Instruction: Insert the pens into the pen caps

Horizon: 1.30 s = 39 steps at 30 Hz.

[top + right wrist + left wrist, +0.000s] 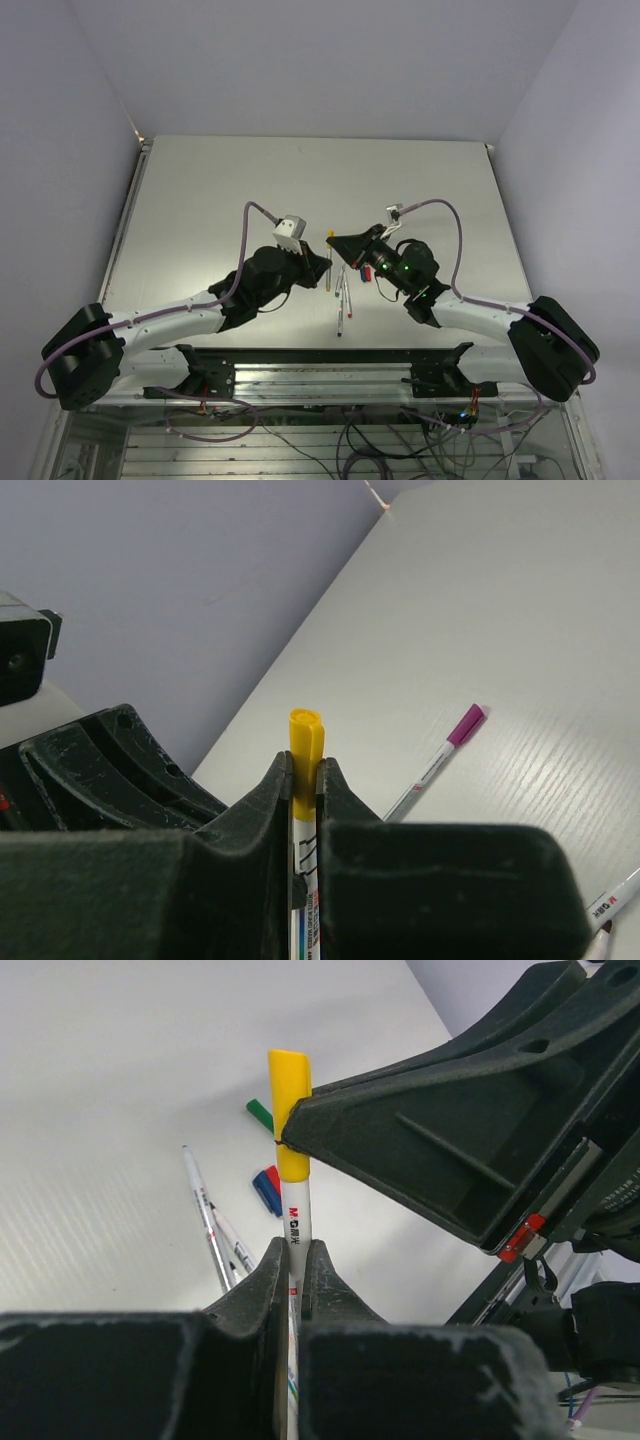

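Observation:
My left gripper [296,1250] is shut on the white barrel of a pen [297,1215] and holds it above the table. A yellow-orange cap [288,1110] sits on that pen's end. My right gripper [304,765] is shut on this cap [305,745], with the barrel running down between its fingers. In the top view the two grippers [322,262] [337,243] meet at mid table, the cap [330,234] between them. A green cap [260,1115] and red and blue caps [268,1185] lie loose beneath. Three uncapped pens [210,1225] lie beside them.
A pen with a purple cap [435,765] lies on the white table [520,630]. Another pen end shows at the lower right of the right wrist view [615,900]. Loose pens lie near the table's front [340,300]. Grey walls enclose the table on three sides.

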Each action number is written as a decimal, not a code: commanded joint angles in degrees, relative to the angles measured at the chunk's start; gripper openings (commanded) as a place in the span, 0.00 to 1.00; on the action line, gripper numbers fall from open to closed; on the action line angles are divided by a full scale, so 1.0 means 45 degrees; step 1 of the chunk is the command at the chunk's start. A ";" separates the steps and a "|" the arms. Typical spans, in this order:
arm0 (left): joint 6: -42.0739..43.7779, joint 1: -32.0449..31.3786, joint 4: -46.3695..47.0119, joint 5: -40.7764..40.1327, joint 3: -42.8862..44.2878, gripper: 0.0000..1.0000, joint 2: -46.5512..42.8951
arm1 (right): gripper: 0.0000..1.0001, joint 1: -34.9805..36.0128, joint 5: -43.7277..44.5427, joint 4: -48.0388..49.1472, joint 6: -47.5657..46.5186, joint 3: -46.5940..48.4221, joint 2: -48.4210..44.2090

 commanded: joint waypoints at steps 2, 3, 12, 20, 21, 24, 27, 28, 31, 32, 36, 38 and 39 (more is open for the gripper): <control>0.0257 0.0643 0.2773 -0.0527 0.0610 0.07 -0.0495 | 0.00 0.0991 -0.1171 -0.2736 -0.0476 -0.0165 0.0898; 0.0267 0.0681 0.2761 -0.0504 0.0612 0.07 -0.0510 | 0.00 0.1091 -0.1140 -0.2818 -0.0515 -0.0107 0.1023; 0.0254 0.0872 0.2168 -0.0589 0.0404 0.07 -0.0787 | 0.00 0.1461 -0.0741 -0.3208 -0.0795 0.0427 0.1410; -0.0073 0.0865 0.1110 -0.0417 -0.0201 0.07 -0.0584 | 0.22 0.1475 0.1468 -0.4777 -0.1383 0.1516 0.0164; -0.0114 0.0875 0.1015 -0.0378 -0.0344 0.07 -0.0531 | 0.24 0.1459 0.1826 -0.4939 -0.1511 0.1668 -0.0096; -0.0242 0.0871 0.0641 -0.0336 -0.0740 0.07 -0.0331 | 0.32 0.1460 0.2785 -0.5358 -0.1880 0.2053 -0.0878; -0.0316 0.0865 0.0158 -0.0509 -0.0927 0.07 -0.0153 | 0.48 0.1470 0.3793 -0.6004 -0.2600 0.2399 -0.1640; -0.0291 0.0870 -0.0190 -0.0621 -0.0923 0.07 -0.0113 | 0.51 0.1461 0.4229 -0.6196 -0.2696 0.2442 -0.1887; -0.0034 0.0892 -0.1004 -0.1223 -0.0781 0.07 0.0015 | 0.62 0.1454 0.5979 -0.6898 -0.2532 0.2324 -0.2747; 0.0079 0.0912 -0.1276 -0.1465 -0.0682 0.07 0.0027 | 0.64 0.1444 0.6570 -0.7238 -0.2404 0.2308 -0.2997; 0.0494 0.1264 -0.2270 -0.2124 -0.0300 0.07 0.0141 | 0.65 0.1442 0.8355 -0.8895 -0.2343 0.2451 -0.3745; 0.0681 0.1738 -0.2595 -0.2109 -0.0153 0.07 0.0281 | 0.65 0.1450 0.8881 -0.9689 -0.2415 0.2558 -0.4040; 0.0796 0.2014 -0.2752 -0.2052 -0.0055 0.07 0.0388 | 0.65 0.1451 0.9059 -0.9964 -0.2463 0.2565 -0.4159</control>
